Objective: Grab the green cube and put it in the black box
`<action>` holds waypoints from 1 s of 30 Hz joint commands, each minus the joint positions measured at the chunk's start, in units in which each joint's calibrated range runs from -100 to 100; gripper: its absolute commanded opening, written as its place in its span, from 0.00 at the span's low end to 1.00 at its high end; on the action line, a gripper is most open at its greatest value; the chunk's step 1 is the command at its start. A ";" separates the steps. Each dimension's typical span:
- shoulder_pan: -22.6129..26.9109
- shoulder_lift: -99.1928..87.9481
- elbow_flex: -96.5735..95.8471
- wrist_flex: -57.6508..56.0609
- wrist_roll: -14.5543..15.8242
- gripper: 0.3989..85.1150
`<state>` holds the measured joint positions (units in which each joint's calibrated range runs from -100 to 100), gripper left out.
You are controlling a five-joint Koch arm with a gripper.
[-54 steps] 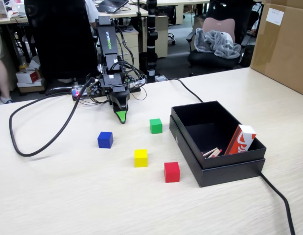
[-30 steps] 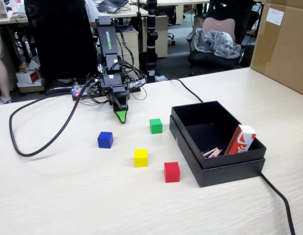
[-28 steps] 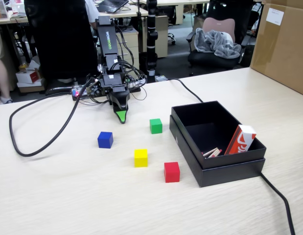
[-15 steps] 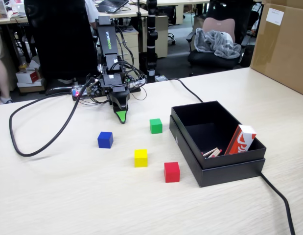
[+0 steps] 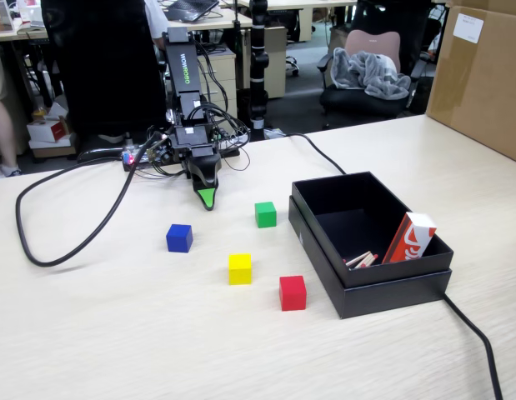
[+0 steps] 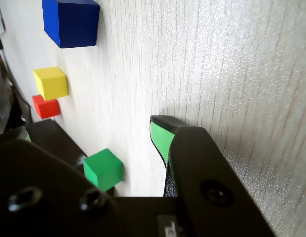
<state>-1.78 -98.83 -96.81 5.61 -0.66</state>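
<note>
Near desk's far edge, your gripper (image 5: 207, 198) holds nothing, opening unclear; green cube (image 5: 265, 214) untouched beside black box (image 5: 370, 283). Everything left.

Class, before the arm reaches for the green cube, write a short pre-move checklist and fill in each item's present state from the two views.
1. Green cube sits alone on the table, nothing touching it: ok.
2. Gripper holds nothing; it rests tip down, apart from the cube: ok.
3. Jaws open enough for the cube: cannot tell; of the second finger only a green edge shows, in the wrist view.
4. Path from gripper to cube is free; blue cube, yellow cube and red cube lie off it: ok.
5. Black box has bare floor for the cube; a red-and-white carton and small items fill only its near end: ok.
</note>
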 commanded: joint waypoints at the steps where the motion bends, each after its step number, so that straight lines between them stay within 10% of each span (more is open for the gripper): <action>1: 0.24 0.33 -0.48 -2.03 -0.10 0.57; 13: 1.56 0.10 1.97 -4.02 0.39 0.56; 30: 8.35 10.19 44.77 -44.53 9.04 0.56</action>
<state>4.66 -91.84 -59.29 -33.88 6.62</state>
